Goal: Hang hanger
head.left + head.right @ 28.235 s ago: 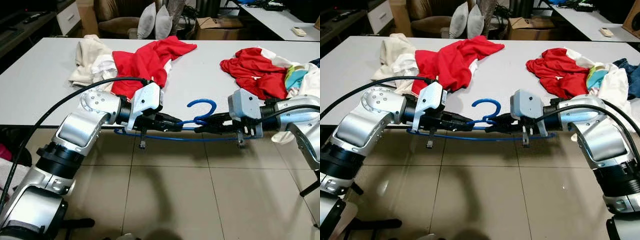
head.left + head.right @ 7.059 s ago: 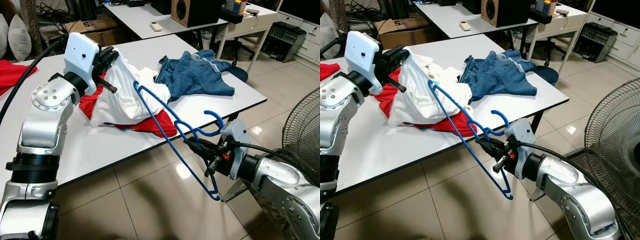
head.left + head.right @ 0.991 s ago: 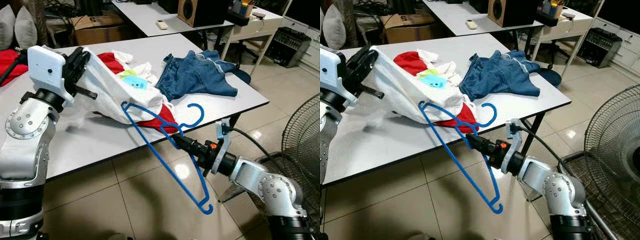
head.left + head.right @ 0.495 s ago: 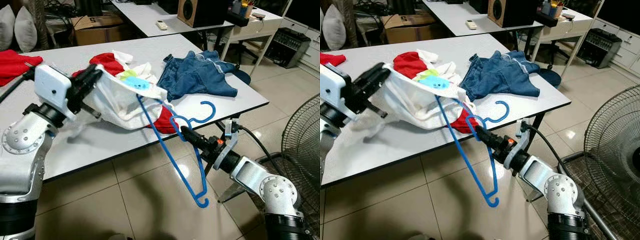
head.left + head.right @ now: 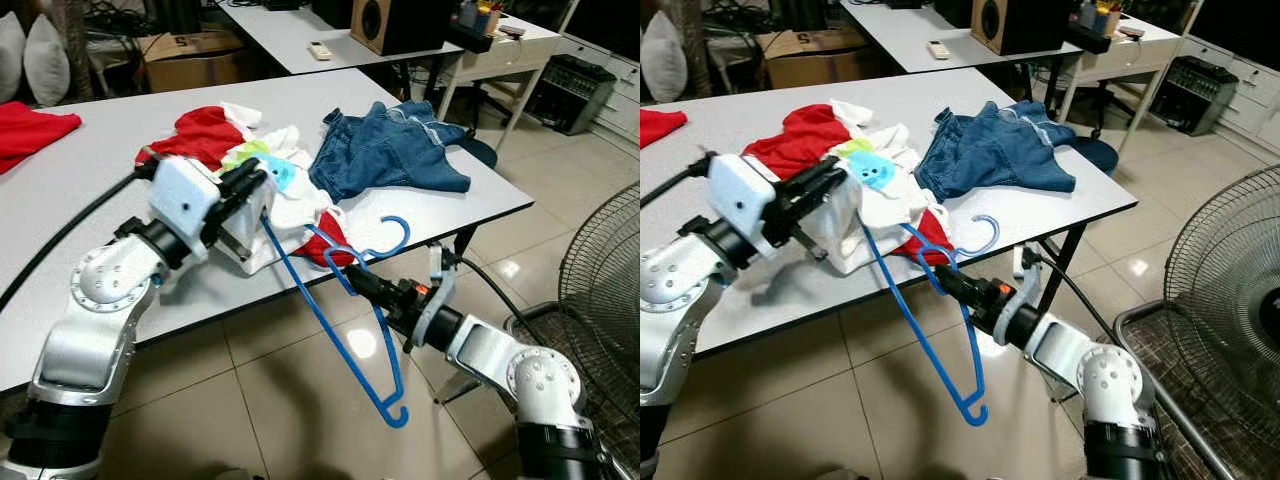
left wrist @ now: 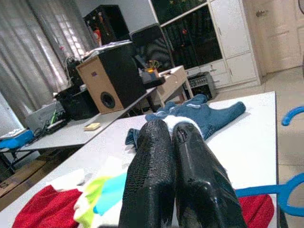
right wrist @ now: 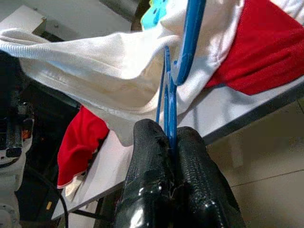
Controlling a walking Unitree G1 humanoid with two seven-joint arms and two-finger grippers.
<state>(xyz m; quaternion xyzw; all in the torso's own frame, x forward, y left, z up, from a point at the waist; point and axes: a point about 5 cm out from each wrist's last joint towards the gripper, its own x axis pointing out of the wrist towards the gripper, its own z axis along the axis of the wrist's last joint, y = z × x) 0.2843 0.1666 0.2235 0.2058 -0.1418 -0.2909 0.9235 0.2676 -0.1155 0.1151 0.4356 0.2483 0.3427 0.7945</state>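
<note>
While no writing is legible, right fingers (image 7: 183, 156) pinch blue hanger (image 5: 345, 335).

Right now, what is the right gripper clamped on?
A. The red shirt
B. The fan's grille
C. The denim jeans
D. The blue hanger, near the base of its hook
D. The right gripper has its jaws closed on the thin blue hanger just below the hook, while the white garment is held by the left gripper over the table.
</note>
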